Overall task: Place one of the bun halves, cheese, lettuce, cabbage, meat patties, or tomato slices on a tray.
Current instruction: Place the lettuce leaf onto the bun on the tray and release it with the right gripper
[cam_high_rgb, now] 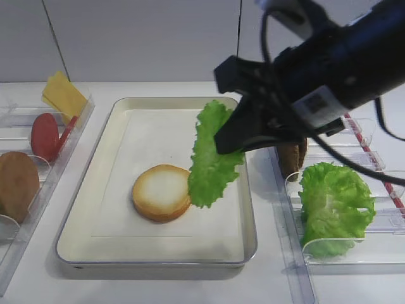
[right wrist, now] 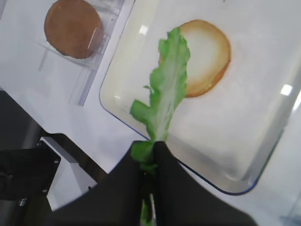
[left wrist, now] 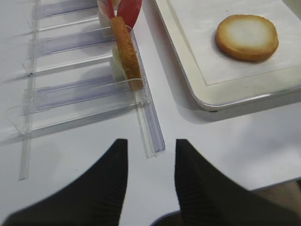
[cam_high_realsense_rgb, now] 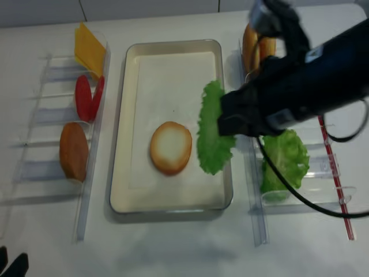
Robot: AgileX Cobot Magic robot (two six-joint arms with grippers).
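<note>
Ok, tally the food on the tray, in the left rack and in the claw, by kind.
Bun halves: 2, one on the tray at, one in the left rack at
Tomato slices: 2
Cheese: 1 stack, slices not countable
Lettuce: 1, in the right claw
Total: 6

The lettuce (cam_high_rgb: pixel 212 158) is bright green with a paler midrib. The bun half (cam_high_rgb: pixel 161 192) shows a whitish face ringed golden-brown on the cream tray (cam_high_rgb: pixel 82 190). Cheese (cam_high_rgb: pixel 62 95) is pale yellow, tomato slices (cam_high_rgb: pixel 45 135) red, both grippers black.
</note>
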